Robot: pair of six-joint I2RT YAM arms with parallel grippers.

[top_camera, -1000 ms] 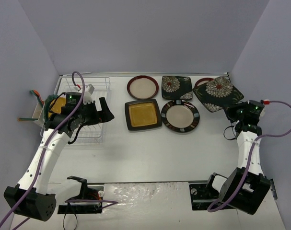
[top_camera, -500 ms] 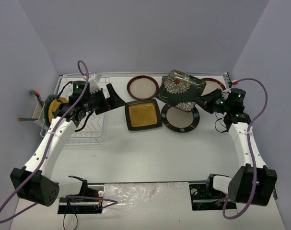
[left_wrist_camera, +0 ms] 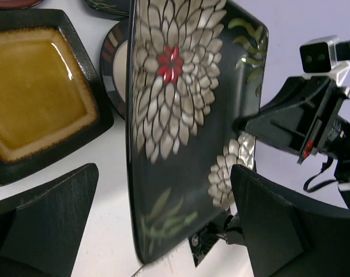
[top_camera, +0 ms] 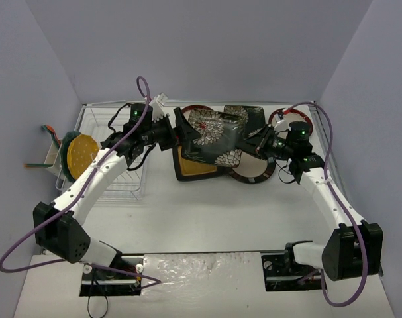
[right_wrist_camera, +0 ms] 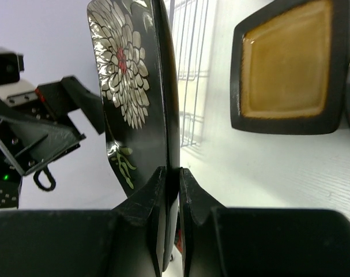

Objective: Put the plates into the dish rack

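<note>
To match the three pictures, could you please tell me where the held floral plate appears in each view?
Top external: floral plate at centre back, lifted between the arms.
Left wrist: floral plate at centre, upright between open left jaws.
Right wrist: floral plate upper left, edge-on, in the right jaws.
Shared landmark: amber plate, seen in all three.

The floral plate [top_camera: 210,136], held on edge in the right gripper [top_camera: 260,142], barred the upper middle above the amber plate [left_wrist_camera: 36,92]. The rack [top_camera: 124,179] stood open right of the yellow plate [top_camera: 83,154]. The lower counter [top_camera: 207,212] offered passage.
</note>
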